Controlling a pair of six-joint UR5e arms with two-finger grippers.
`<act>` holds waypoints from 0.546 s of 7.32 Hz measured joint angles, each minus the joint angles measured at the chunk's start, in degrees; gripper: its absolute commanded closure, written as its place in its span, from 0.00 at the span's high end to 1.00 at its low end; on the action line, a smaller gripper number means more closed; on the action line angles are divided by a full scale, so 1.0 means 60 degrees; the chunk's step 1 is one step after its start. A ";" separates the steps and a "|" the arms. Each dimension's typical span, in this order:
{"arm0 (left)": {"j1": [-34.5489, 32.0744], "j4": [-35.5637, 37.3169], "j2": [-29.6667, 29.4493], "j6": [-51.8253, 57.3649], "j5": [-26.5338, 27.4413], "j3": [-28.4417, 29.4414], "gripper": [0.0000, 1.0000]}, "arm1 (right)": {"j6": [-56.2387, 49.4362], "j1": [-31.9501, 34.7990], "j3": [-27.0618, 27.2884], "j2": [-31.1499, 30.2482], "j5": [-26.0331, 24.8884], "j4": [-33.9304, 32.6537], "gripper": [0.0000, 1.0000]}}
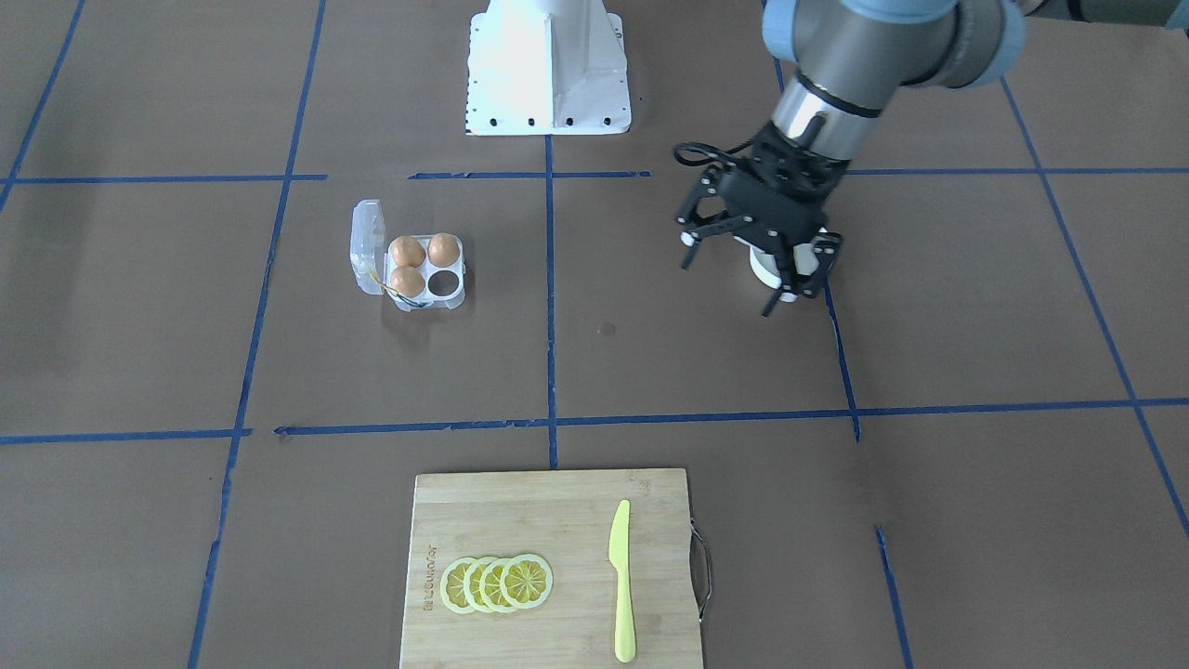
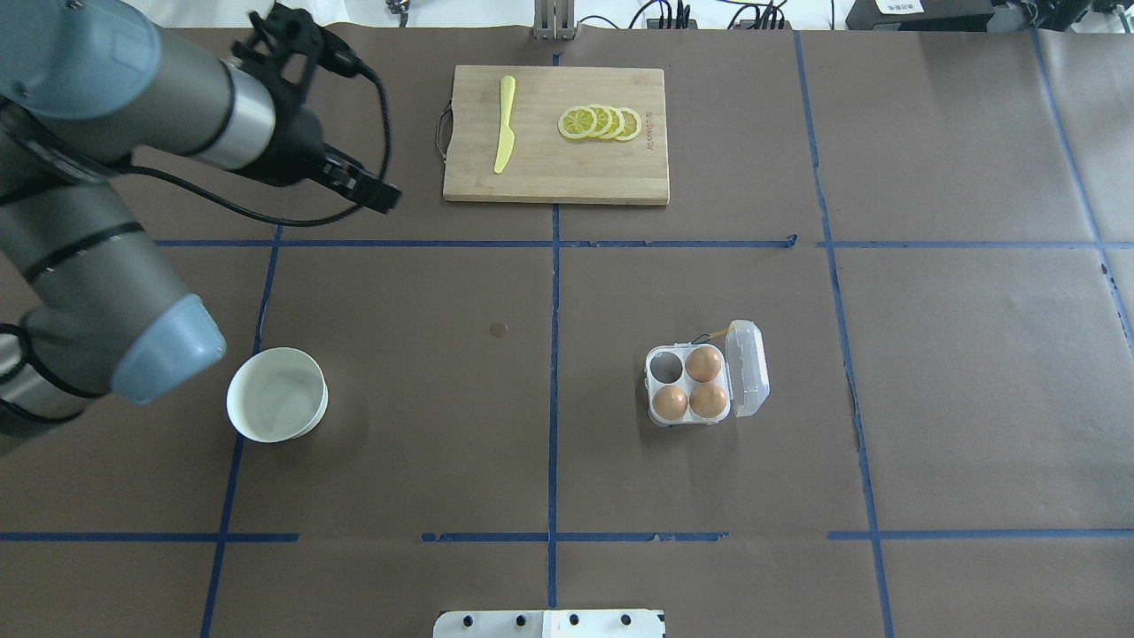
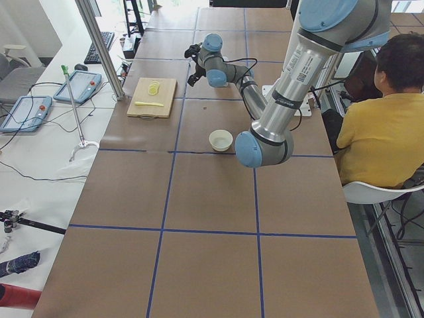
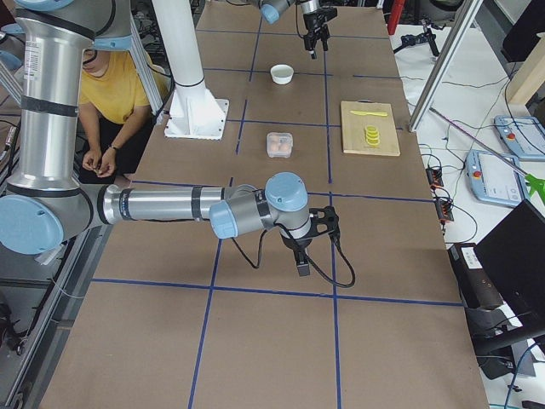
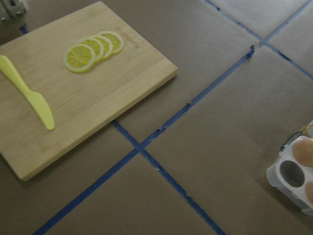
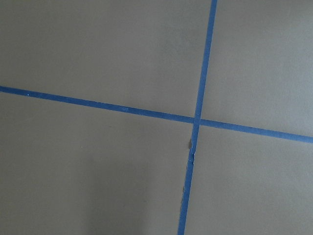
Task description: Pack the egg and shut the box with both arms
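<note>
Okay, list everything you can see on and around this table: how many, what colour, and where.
smooth brown-orange eggs: three, brown-orange, in the carton; the fourth cell is empty
clear plastic four-cell egg carton: one, clear, lid open, robot's right half
round white bowl: one, white, empty, robot's left half
wooden cutting board: one, light wood, far edge, centre
lemon slices: four, yellow, overlapping on the board
plastic knife: one, yellow, on the board
base block: one, white, robot's edge
seated person: one, yellow shirt, by the robot's side
left gripper: black, open, empty, raised on the bowl's side
right gripper: black, over bare table; open
</note>
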 measured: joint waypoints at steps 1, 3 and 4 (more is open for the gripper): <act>-0.0799 0.0454 0.0641 0.0438 -0.0185 -0.0193 1.00 | -0.0010 0.0000 -0.0022 0.0001 0.0000 0.0000 1.00; -0.2239 0.0813 0.1829 0.1986 -0.0279 -0.0116 1.00 | -0.0053 0.0000 -0.0059 -0.0007 0.0006 0.0000 1.00; -0.3148 0.0902 0.2355 0.3269 -0.0466 0.0243 1.00 | -0.0055 0.0000 -0.0071 -0.0004 0.0052 -0.0002 1.00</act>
